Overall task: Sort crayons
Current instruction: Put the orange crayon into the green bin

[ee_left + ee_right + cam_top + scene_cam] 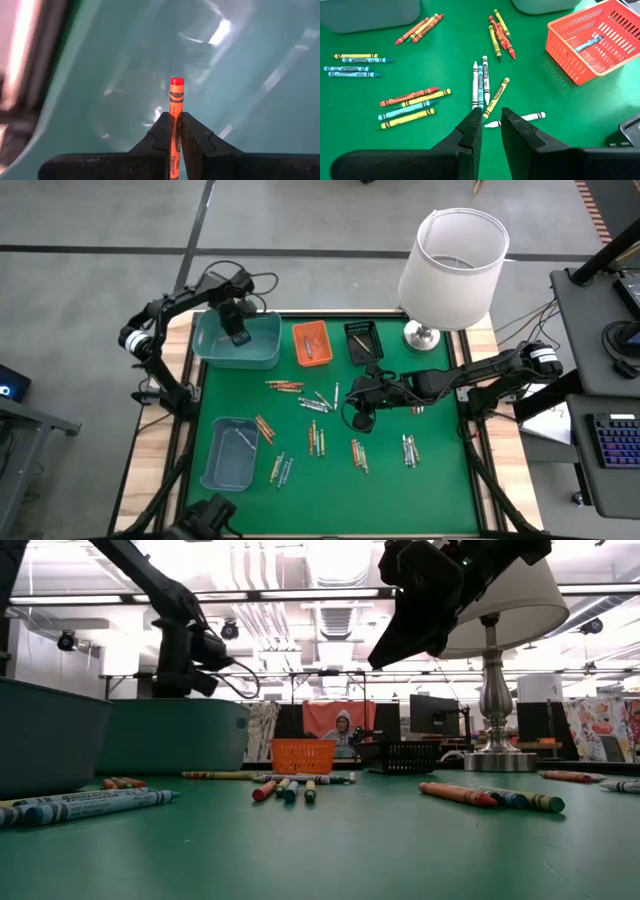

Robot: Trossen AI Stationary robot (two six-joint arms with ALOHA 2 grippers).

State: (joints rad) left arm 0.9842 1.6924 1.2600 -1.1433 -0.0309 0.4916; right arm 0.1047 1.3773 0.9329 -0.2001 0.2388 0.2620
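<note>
Many crayons (318,418) lie scattered on the green mat; they also show in the right wrist view (481,85). My left gripper (240,332) hangs over the teal bin (262,350) at the far left, shut on an orange-red crayon (176,97). My right gripper (362,420) hovers over the middle of the mat, right of the main crayon cluster. It is open and empty (491,114), above a white crayon (517,119) and a yellow one (496,97). A blue crayon (588,43) lies in the orange basket (570,60). My left gripper pinches the orange-red crayon's wrapped middle (175,122) between its two fingers. The crayon lies along the fingers, and its flat end (177,81) sticks out past the fingertips, pointing down into the teal bin. It is lifted clear of the mat.
A black basket (363,340) stands right of the orange basket (311,343) at the far edge. A second blue-grey bin (229,452) stands at the near left. A white-shaded lamp (452,265) stands at the far right corner, close over my right arm.
</note>
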